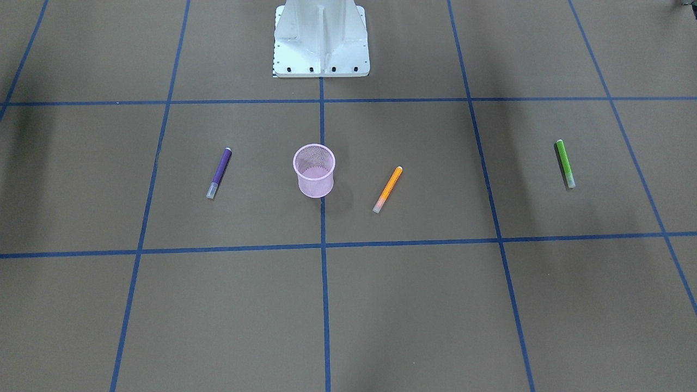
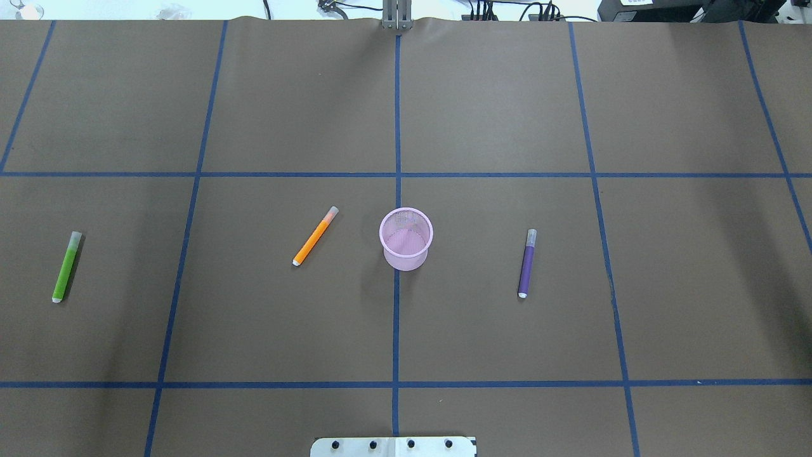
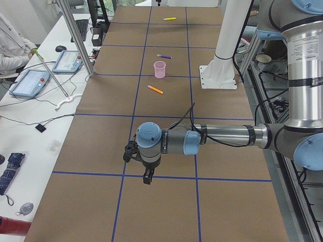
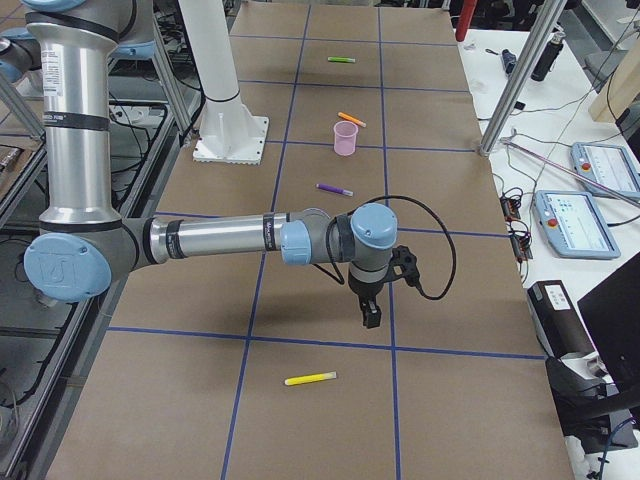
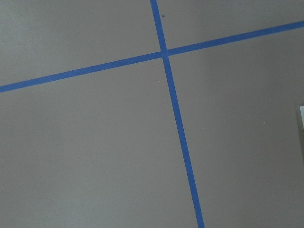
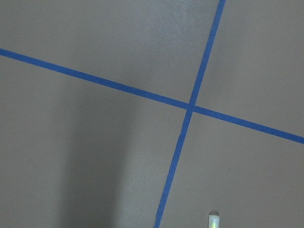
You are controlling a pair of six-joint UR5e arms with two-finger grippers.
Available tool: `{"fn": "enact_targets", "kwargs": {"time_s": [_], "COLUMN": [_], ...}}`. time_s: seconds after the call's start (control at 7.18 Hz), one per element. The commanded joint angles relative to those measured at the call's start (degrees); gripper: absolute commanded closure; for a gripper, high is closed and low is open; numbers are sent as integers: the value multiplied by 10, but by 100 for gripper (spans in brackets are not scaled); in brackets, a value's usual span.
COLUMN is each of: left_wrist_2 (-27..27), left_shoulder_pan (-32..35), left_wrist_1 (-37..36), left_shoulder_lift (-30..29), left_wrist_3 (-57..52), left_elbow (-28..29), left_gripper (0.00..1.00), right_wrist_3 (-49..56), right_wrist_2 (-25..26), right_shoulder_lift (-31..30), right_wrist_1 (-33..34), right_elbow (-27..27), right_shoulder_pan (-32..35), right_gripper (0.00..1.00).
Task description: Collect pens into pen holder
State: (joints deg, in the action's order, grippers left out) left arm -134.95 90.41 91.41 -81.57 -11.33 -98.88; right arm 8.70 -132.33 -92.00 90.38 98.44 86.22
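The pink mesh pen holder [image 2: 406, 240] stands upright at the table's middle [image 1: 314, 171]. The orange pen [image 2: 314, 236] lies to its left and the purple pen [image 2: 526, 263] to its right. The green pen [image 2: 66, 266] lies far left. All three lie flat and apart from the holder. My left gripper [image 3: 146, 176] hangs over the table beyond the green pen and shows only in the exterior left view. My right gripper [image 4: 370, 315] hangs beyond the purple pen, near a yellow pen [image 4: 311, 378]. I cannot tell if either is open or shut.
The robot's white base [image 2: 393, 446] stands at the near edge. The pale end of the yellow pen [image 6: 214, 221] shows at the bottom of the right wrist view. Metal posts [image 4: 505, 90] and operator desks with tablets [image 3: 30, 83] line the far side.
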Motion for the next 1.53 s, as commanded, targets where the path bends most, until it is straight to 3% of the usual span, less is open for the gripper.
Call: {"fn": "enact_targets", "kwargs": {"time_s": [0.0, 0.28, 0.56, 0.84, 1.11, 1.39], "left_wrist_2": [-1, 0, -2, 1, 3, -2], "left_shoulder_pan": [-1, 0, -1, 0, 0, 0], "left_wrist_1": [8, 11, 11, 25, 81, 139], "left_shoulder_lift": [0, 4, -2, -23, -80, -83], "left_wrist_3": [0, 1, 7, 10, 10, 10], "left_elbow": [-7, -13, -17, -43, -18, -3], "left_gripper": [0, 0, 0, 0, 0, 0], "right_wrist_3": [0, 0, -1, -2, -6, -5], "right_wrist_2": [0, -1, 1, 1, 3, 1], "right_shoulder_lift": [-1, -11, 1, 28, 22, 18], "right_wrist_1": [0, 0, -1, -76, -106, -109], "right_elbow": [3, 46, 47, 44, 41, 40], "right_shoulder_pan": [0, 0, 0, 0, 0, 0], "right_gripper": [0, 0, 0, 0, 0, 0]}}
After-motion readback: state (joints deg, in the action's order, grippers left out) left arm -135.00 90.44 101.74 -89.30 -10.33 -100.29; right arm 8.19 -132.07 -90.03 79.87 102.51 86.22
